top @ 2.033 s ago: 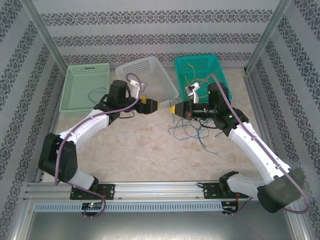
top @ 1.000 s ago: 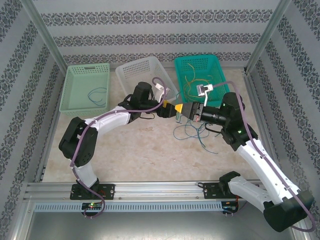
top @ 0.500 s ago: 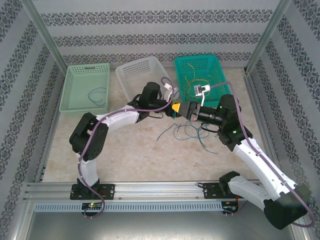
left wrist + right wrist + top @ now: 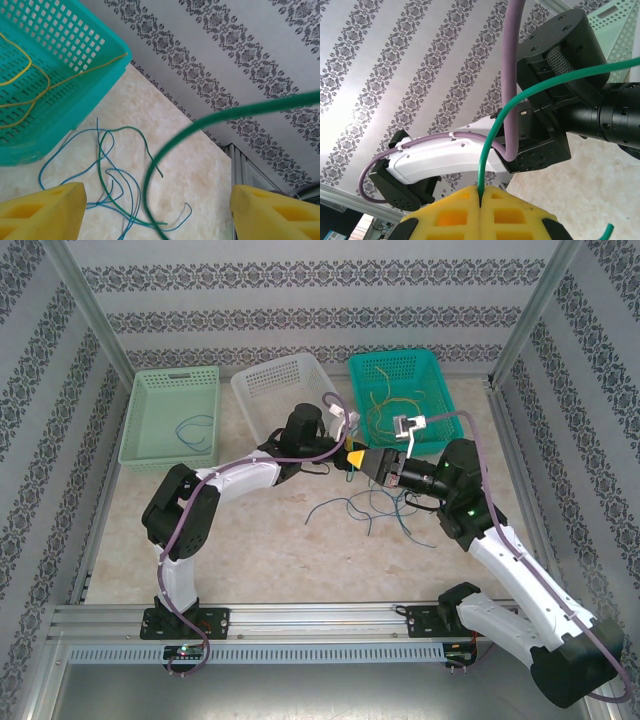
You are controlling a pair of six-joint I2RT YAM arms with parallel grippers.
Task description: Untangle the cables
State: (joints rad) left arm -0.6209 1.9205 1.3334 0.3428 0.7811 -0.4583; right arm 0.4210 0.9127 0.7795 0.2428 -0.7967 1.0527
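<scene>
L gripper (image 4: 340, 451) & R gripper (image 4: 354, 457) meet tip-to-tip, approx 12 o'clock of table ctr.

R fingers (image 4: 512, 210) pressed together, pinching green cable (image 4: 492, 135), which rises from between the pads.

L fingers (image 4: 42, 207) spread wide. Green strand passes between them; contact can't tell.

Other blue/green cables (image 4: 368, 505) lie loose on table (image 4: 260, 540), 6 o'clock of grippers.

Yellow cables (image 4: 392, 403) in teal basket (image 4: 400, 357), 1 o'clock.

One blue cable (image 4: 195, 427) in pale green basket (image 4: 175, 374), 10 o'clock.
</scene>
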